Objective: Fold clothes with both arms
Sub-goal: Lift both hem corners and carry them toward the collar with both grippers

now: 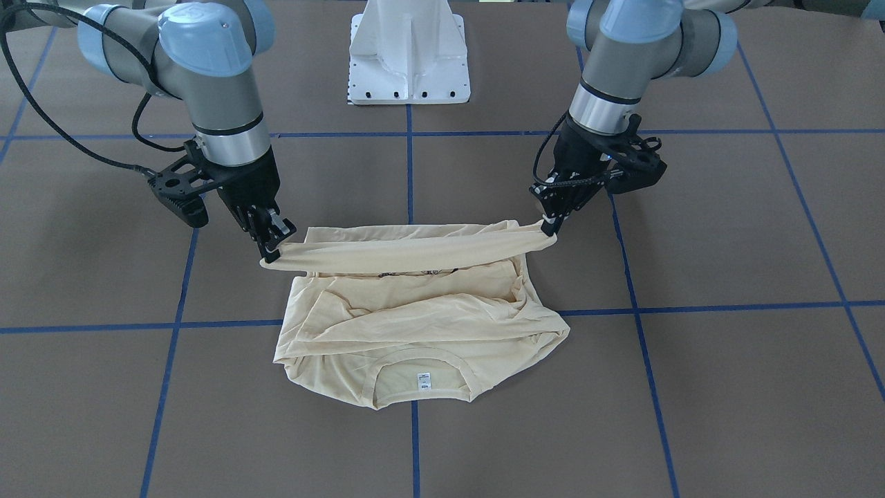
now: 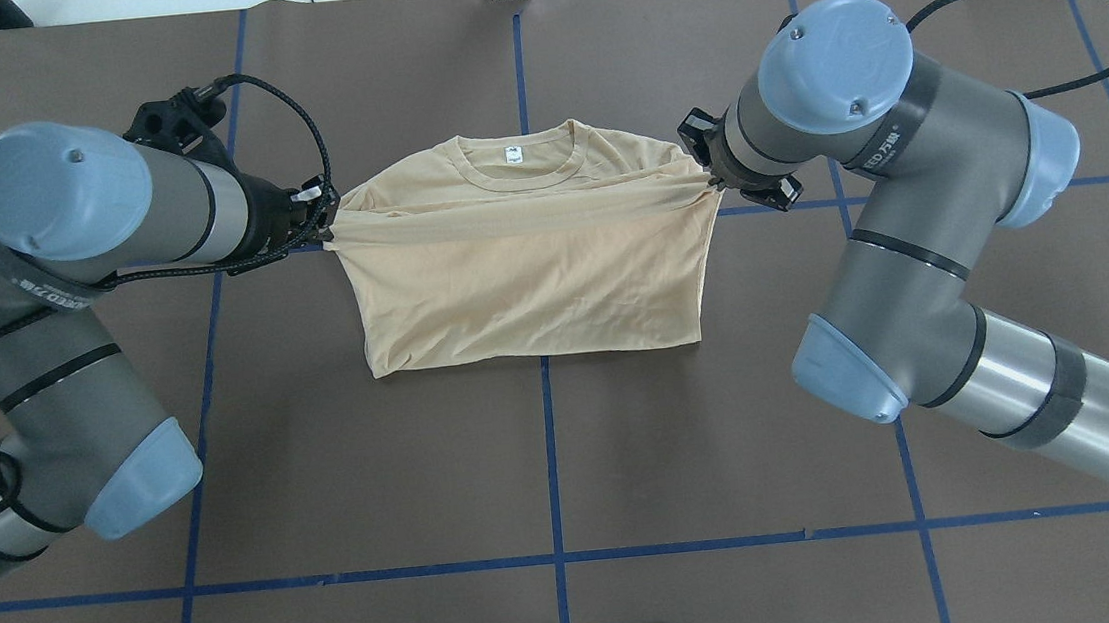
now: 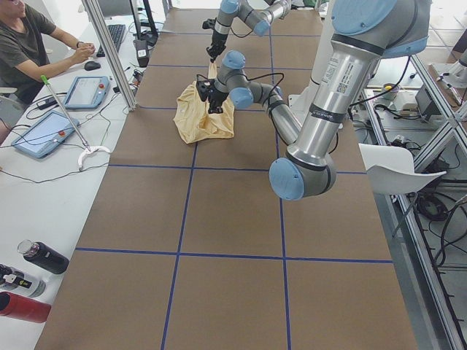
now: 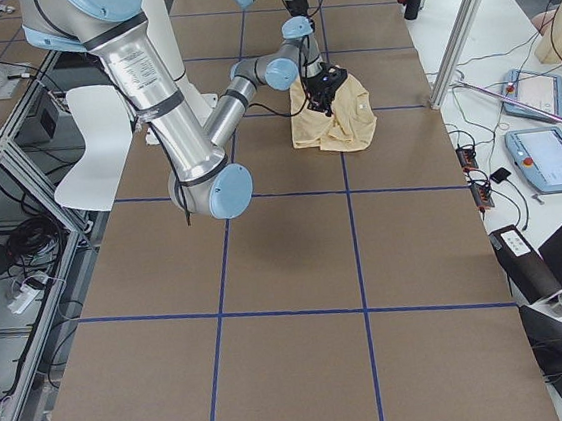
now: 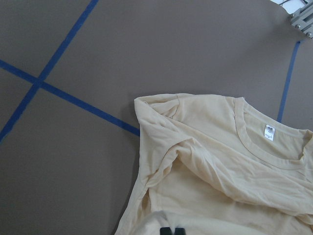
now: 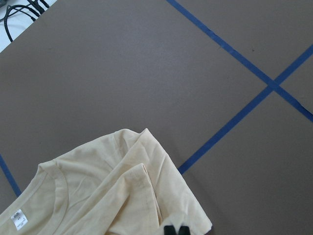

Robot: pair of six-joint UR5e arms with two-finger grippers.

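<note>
The clothes are one cream-yellow T-shirt (image 1: 415,332) (image 2: 531,273), lying partly folded on the brown table with its collar and white neck label (image 1: 423,380) at the far side from the robot. One edge is lifted and stretched taut as a band between both grippers. My left gripper (image 1: 550,225) (image 2: 327,233) is shut on one end of that band, and my right gripper (image 1: 271,252) (image 2: 712,182) is shut on the other end. Both wrist views look down on the shirt (image 5: 220,171) (image 6: 112,186) with the fingertips (image 5: 172,231) (image 6: 176,230) closed at the bottom edge.
The white pedestal base (image 1: 409,55) stands at the robot's side of the table. Blue tape lines (image 2: 552,452) cross the brown surface. A person (image 3: 29,44) sits at a side desk with tablets and bottles (image 3: 29,277).
</note>
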